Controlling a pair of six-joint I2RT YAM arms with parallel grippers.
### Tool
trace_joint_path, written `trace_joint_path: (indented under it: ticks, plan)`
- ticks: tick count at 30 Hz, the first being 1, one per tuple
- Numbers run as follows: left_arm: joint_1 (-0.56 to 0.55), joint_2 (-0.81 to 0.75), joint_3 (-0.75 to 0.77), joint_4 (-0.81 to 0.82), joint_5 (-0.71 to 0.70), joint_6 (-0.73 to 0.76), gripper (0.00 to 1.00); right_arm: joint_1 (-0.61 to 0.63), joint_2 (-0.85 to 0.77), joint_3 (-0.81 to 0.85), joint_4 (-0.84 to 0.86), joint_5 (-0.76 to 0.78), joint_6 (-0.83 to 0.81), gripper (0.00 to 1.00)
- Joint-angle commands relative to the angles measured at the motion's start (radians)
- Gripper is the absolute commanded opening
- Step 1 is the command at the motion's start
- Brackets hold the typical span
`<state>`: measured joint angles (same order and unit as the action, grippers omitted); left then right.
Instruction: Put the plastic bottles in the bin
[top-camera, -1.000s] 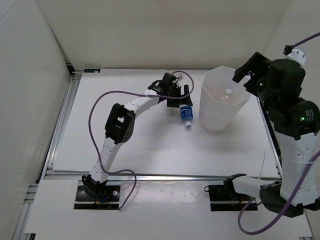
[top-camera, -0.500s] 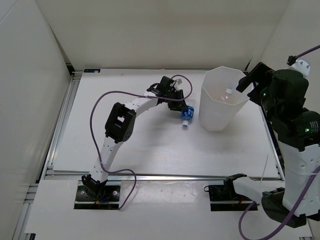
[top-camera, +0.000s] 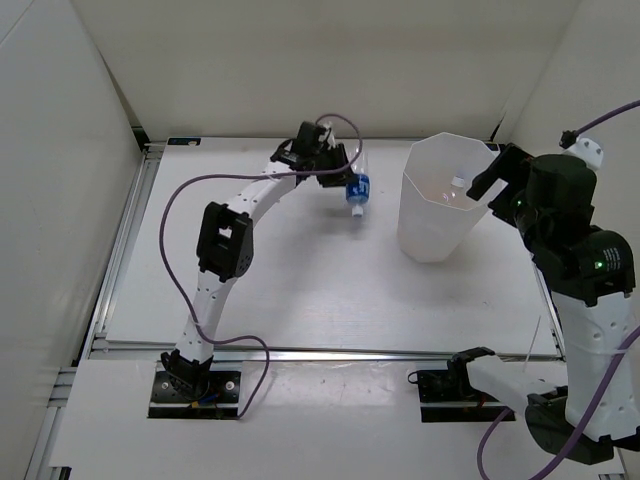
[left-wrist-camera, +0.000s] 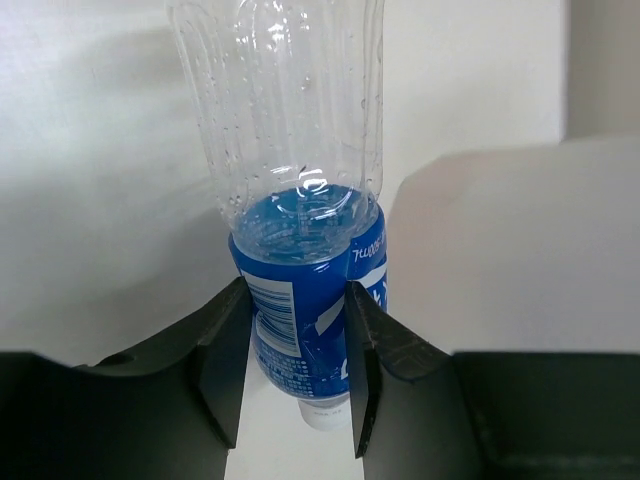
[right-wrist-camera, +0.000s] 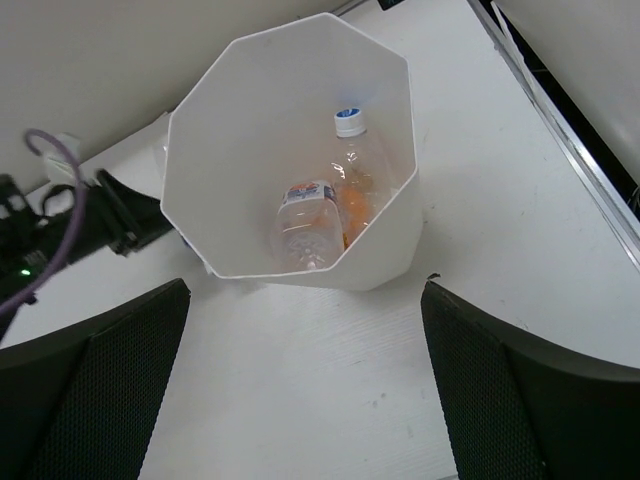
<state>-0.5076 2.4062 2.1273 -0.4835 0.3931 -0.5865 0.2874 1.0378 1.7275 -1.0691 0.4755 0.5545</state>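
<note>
Where the top external view looks down on the white table (top-camera: 300, 290), we see the left gripper (top-camera: 343, 181) in the upper middle of the frame, pinching the blue-label bottle (top-camera: 355, 189), whose white cap points straight down the frame. The bin (top-camera: 412, 215) stands upright to the right of it, near but not touching. The right gripper (top-camera: 492, 170) hangs at the bin's right rim, at the right side of the frame, with its jaws spread and nothing between them.

In the left wrist view, the left gripper (left-wrist-camera: 297, 372) is pressed onto the blue-label bottle (left-wrist-camera: 305, 300) at its label, one of the dark fingers (left-wrist-camera: 225, 350) on each side. The clear ribbed body fills the top of the frame and the cap shows at the bottom. We cannot tell whether the bottle is clear of the table.

In the right wrist view, the right gripper (right-wrist-camera: 305, 320) is spread wide, its dark fingers (right-wrist-camera: 100, 385) in the two lower corners. The bin (right-wrist-camera: 385, 245) sits in the upper middle of the frame. Inside it lie the orange bottle (right-wrist-camera: 355, 190), capped in white, and beside it the red-white-blue-label bottle (right-wrist-camera: 303, 225).
</note>
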Motion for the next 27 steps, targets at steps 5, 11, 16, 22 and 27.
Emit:
trace_joint_path:
  ticks: [5, 11, 16, 22, 27]
  plan:
    - [0.023, -0.147, 0.439, 0.045, -0.080, -0.119, 0.24, -0.005, -0.087, -0.060, 0.046, 0.038, 0.025, 1.00]
    - [-0.025, -0.229, 0.422, 0.187, -0.068, -0.179, 0.23, -0.005, -0.116, -0.060, 0.025, 0.130, 0.045, 1.00]
    - [-0.132, -0.249, 0.436, 0.301, -0.049, -0.165, 0.24, -0.005, -0.134, -0.028, -0.009, 0.210, 0.055, 1.00]
    - [-0.275, -0.223, 0.401, 0.332, -0.024, -0.130, 0.30, -0.005, -0.173, -0.019, -0.009, 0.255, 0.033, 1.00]
    - [-0.348, -0.200, 0.338, 0.332, -0.023, -0.043, 0.70, -0.005, -0.193, -0.009, -0.009, 0.267, 0.012, 1.00]
